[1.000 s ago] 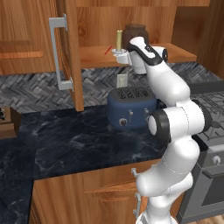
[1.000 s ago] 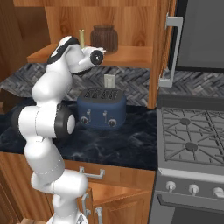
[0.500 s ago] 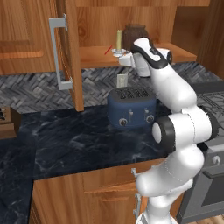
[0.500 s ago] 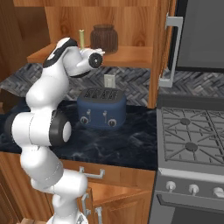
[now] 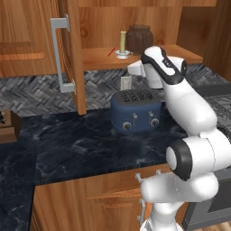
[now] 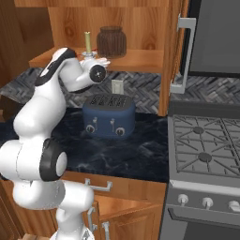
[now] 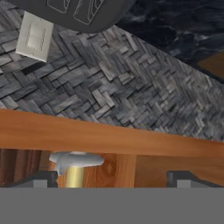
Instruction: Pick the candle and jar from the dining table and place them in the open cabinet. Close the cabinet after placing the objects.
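The yellow candle (image 5: 122, 41) stands upright in its small silver holder on the shelf of the open cabinet (image 5: 97, 59), with the dark brown jar (image 5: 139, 39) just behind and to its right. The right base view shows the candle (image 6: 87, 42) and the jar (image 6: 111, 42) side by side on that shelf. My gripper (image 5: 131, 67) hangs open just in front of the shelf edge and slightly below it, holding nothing. In the hand view, which is upside down, the candle (image 7: 75, 171) sits beside the left fingertip (image 7: 39, 179), apart from it. The dining table is out of view.
A blue toaster (image 5: 137, 110) stands on the black marble counter (image 5: 76, 144) right under the hand. The cabinet's left door (image 5: 71, 49) stands open with its bar handle (image 5: 61, 54); the right door (image 6: 174, 51) is open too. A stove (image 6: 206, 145) lies to the right.
My hand has drawn back and down from the candle, and its jaws have opened a little wider. The candle and jar stay on the shelf.
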Robot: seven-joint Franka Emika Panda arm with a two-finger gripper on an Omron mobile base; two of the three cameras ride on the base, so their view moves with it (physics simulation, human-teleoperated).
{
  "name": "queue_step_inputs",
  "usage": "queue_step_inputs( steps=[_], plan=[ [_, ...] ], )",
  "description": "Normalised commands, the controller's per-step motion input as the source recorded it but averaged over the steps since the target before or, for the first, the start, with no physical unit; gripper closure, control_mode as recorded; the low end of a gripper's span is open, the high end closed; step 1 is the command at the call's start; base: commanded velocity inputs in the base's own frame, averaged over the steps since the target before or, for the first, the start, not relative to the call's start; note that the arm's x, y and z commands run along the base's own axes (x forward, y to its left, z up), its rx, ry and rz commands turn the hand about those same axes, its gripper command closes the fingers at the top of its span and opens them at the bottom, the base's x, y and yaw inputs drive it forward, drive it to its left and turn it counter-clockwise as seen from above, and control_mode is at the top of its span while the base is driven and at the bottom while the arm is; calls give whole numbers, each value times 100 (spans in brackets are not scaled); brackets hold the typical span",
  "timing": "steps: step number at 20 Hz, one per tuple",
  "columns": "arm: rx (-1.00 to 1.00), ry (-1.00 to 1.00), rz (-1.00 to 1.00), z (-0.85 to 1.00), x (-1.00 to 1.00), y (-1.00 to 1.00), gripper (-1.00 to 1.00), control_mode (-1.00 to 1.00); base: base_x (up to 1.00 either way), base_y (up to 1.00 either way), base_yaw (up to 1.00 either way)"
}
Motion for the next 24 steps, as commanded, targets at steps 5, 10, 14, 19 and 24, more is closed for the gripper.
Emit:
queue_step_inputs(
  steps=[5, 10, 14, 19, 24],
  plan=[
    [0, 0, -7, 0, -86, -22, -100, -100, 0, 0, 0],
    [0, -1, -6, 0, -87, -26, -100, -100, 0, 0, 0],
    [0, -4, -4, 0, -86, -31, -100, -100, 0, 0, 0],
    [0, -4, -2, 11, -70, -42, -100, -100, 0, 0, 0],
    [0, -4, -1, 17, -70, -40, -100, -100, 0, 0, 0]
  ],
)
